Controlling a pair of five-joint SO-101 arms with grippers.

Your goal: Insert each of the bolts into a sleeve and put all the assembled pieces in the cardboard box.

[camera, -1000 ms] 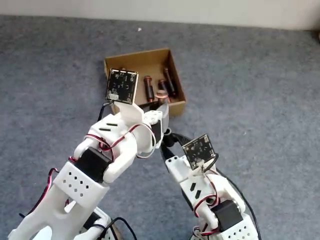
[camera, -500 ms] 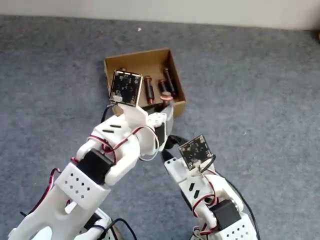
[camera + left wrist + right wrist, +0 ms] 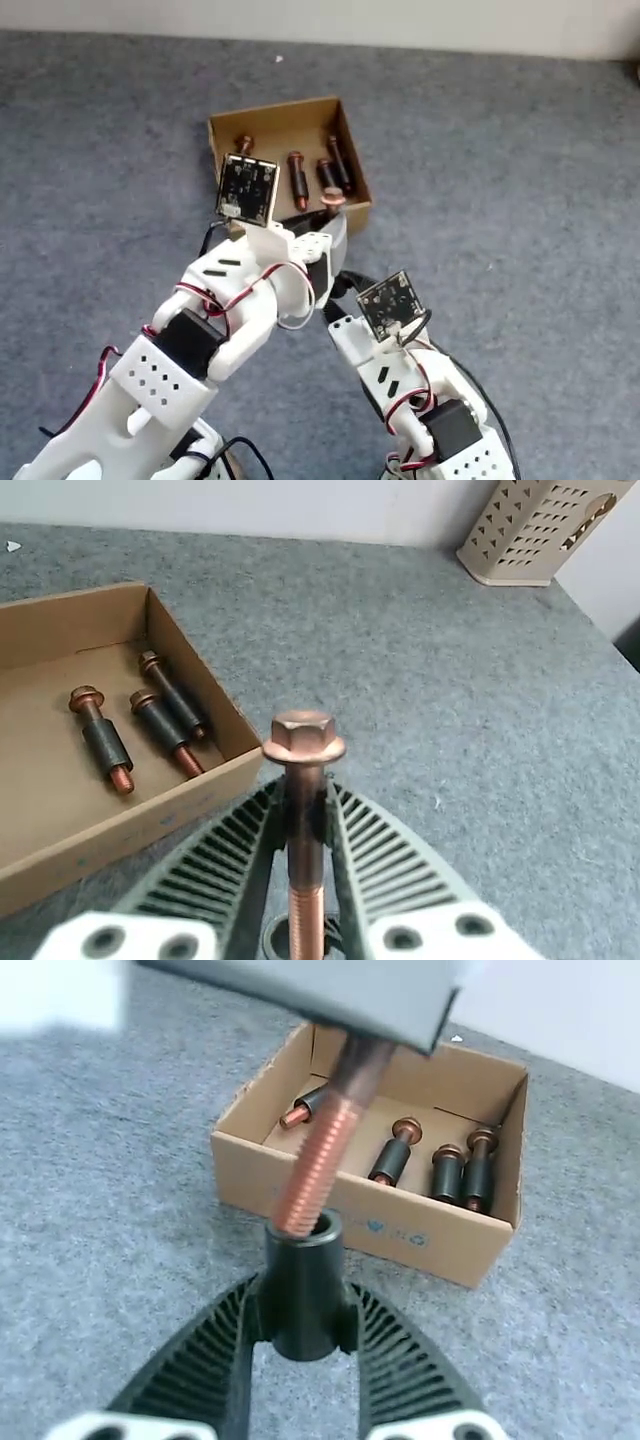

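Grey carpet (image 3: 500, 200) bears cardboard box (image 3: 400, 1232) with four assembled pieces (image 3: 392, 1162); left gripper (image 3: 303, 805) grips bolt (image 3: 303, 742), right gripper (image 3: 302, 1305) sleeve (image 3: 302, 1265).

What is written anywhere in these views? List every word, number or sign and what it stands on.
No text can be read.
Blue print on the cardboard box's outer wall: too small and blurred to read.
Wrist camera boards: no legible marking.

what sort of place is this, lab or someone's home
Probably a small robotics lab or hobby bench, indoors: the left arm and right arm are white with exposed wires, the table has a grey felt-like covering, and a plain pale wall runs behind the cardboard box.
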